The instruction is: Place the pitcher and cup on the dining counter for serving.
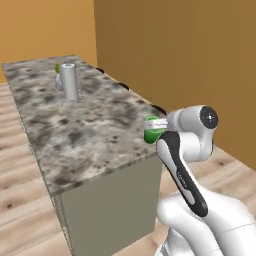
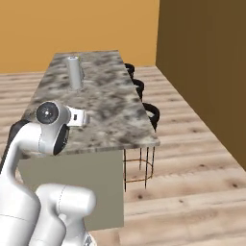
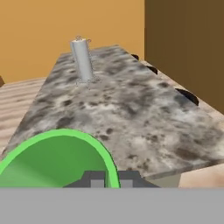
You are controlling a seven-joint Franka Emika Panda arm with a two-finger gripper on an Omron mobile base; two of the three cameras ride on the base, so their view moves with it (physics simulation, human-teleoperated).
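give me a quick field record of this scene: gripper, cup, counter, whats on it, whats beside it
gripper: shut on the cup's rim
cup: bright green, held above the near end of the dining counter
dining counter: mottled grey-and-black marble top, olive-grey front
on the counter: paper-towel roll upright near the far end, with something green partly hidden behind it
beside the counter: dark stools along its right side
cup set down: not yet

A long counter [image 2: 103,103] with a spotty grey top is seen. A white paper-towel roll [image 2: 74,73] is stood upright near its far end. Black stools [image 2: 152,113] are lined along its right side.
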